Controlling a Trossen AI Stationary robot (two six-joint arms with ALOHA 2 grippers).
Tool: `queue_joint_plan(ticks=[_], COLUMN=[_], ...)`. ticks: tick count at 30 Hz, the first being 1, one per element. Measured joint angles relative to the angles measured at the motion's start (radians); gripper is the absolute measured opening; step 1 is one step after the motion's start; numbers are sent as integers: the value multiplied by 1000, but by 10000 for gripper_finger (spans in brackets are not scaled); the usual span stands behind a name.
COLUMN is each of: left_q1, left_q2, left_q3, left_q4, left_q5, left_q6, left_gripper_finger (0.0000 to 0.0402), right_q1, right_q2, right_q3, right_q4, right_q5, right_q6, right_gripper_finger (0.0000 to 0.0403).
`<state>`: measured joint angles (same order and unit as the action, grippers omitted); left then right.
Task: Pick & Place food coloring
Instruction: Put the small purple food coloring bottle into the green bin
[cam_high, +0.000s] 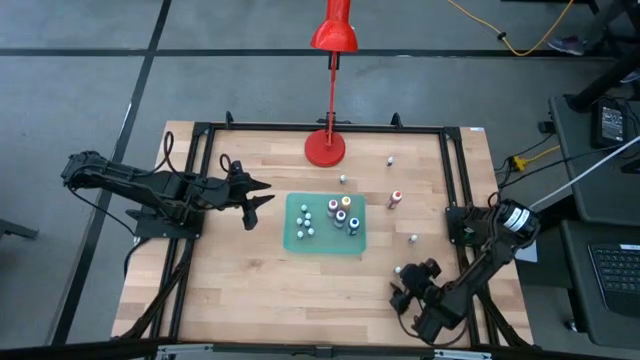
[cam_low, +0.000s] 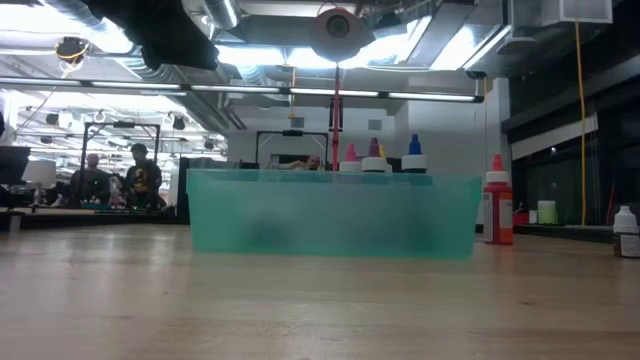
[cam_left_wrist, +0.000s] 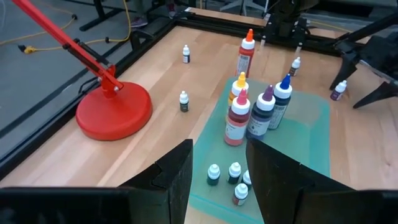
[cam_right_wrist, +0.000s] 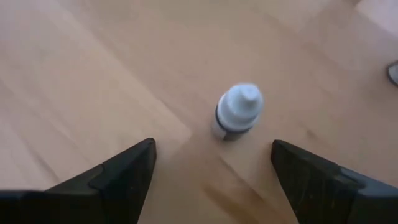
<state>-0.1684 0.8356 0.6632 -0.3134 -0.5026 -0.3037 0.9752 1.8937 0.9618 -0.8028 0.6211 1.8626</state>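
Observation:
A green tray (cam_high: 325, 240) in the table's middle holds several food coloring bottles, larger ones (cam_left_wrist: 266, 112) and tiny white-capped ones (cam_left_wrist: 213, 174). Loose bottles stand on the wood: a red one (cam_high: 396, 199) and tiny ones (cam_high: 343, 179), (cam_high: 390, 160), (cam_high: 413, 238). My left gripper (cam_high: 258, 196) hangs open and empty left of the tray, its fingers (cam_left_wrist: 180, 165) pointing toward it. My right gripper (cam_high: 403, 283) is open near the table's front right. A tiny white-capped bottle (cam_right_wrist: 237, 111) stands upright on the wood just ahead of its fingertips, untouched.
A red lamp stands with its round base (cam_high: 325, 149) at the table's far middle, its shade (cam_high: 334, 34) beyond the far edge. A black frame (cam_high: 320, 127) runs around the table. Bare wood lies in front of the tray. People show in the room behind (cam_low: 140, 175).

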Motion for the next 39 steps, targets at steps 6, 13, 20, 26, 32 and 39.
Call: queue_joint_plan(ticks=[6, 13, 20, 26, 32, 39], left_q1=[0, 0, 0, 0, 0, 0], left_q2=[0, 0, 0, 0, 0, 0], left_q3=[0, 0, 0, 0, 0, 0], left_q4=[3, 3, 3, 3, 3, 3], left_q5=[-1, -1, -1, -1, -1, -4], left_q6=[-16, -17, -27, -27, -27, -25], left_gripper_finger=[145, 145, 145, 145, 145, 145], right_q1=[-1, -4, -3, 4, 12, 13], right_q2=[4, -1, 1, 1, 2, 3], right_q3=[-3, -49, -48, -48, -33, -29], right_q4=[-3, 51, 52, 56, 53, 52], right_q5=[30, 35, 27, 13, 4, 3], right_q6=[14, 14, 15, 14, 14, 14], right_gripper_finger=[322, 275, 210, 180, 169, 151])
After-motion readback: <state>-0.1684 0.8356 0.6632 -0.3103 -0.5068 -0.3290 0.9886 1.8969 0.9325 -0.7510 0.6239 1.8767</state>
